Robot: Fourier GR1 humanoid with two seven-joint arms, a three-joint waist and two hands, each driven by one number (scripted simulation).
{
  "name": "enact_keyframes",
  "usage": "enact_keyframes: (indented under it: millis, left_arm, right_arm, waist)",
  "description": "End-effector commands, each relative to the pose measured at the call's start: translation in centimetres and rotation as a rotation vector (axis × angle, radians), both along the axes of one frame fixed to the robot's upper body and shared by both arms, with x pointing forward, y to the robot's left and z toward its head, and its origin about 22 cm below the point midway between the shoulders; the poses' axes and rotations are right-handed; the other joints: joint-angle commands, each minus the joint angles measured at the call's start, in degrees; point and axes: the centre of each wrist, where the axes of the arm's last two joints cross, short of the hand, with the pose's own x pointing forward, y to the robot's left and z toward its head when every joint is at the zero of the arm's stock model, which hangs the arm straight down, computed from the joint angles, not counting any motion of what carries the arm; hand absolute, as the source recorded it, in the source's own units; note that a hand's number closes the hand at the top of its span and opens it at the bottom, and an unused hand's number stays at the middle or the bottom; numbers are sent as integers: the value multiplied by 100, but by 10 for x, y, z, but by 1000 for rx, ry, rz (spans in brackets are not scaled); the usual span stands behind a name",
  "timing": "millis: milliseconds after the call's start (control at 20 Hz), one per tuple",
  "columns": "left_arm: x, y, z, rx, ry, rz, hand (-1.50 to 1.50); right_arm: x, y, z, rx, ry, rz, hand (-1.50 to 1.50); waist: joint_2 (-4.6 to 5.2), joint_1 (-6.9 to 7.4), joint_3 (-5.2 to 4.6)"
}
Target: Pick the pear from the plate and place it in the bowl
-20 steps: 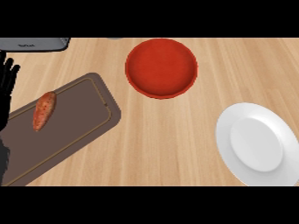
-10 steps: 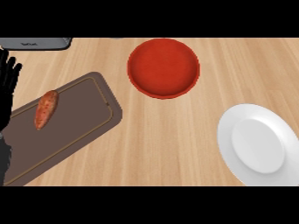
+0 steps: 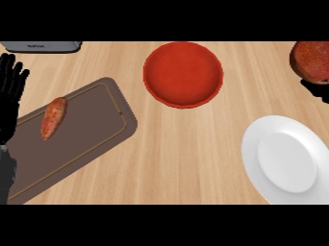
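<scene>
**Fruit at the upper right corner, bowl and plate bare**

We see a wooden desk (image 3: 188, 144) from above. A red bowl (image 3: 183, 73) sits at about 12 o'clock from the middle of the view, and nothing lies inside it. A white plate (image 3: 290, 161) rests at about 4 o'clock, well apart from the bowl, its surface bare.

At about 2 o'clock, cut by the right edge, we see a reddish, rounded fruit, apparently the pear (image 3: 321, 61), with a dark shape just below it. The dark shape is our right hand, holding the fruit.

At 9 o'clock our left hand (image 3: 3, 98) stands at the left edge, fingers straight and spread wide, pointing up, holding nothing. Just beside it lies a brown cutting board (image 3: 89, 129), tilted, with an orange sweet potato (image 3: 53, 117) on its left part. A grey object (image 3: 41, 46) sits at 11 o'clock, at the top edge.
</scene>
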Motion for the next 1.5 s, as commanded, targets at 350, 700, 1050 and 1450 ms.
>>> enact_keyframes:
  millis: [350,700,1050,1450]
  left_arm:
    - [-1,-2,1,-6,-19,-12,0]
    - [8,3,-5,12,-5,16,0]
    - [-7,-8,-15,-7,-7,4,0]
    - [3,-8,-2,7,-28,-39,0]
  right_arm:
    - [82,99,-13,-38,162,59,150]
    - [107,144,-74,-39,231,114,150]
    - [129,151,-118,-150,278,-13,150]
    - [141,160,-174,152,322,-99,-150]
  waist:
    - [34,94,3]
    - [39,24,5]
    - [29,36,6]
    - [109,192,11]
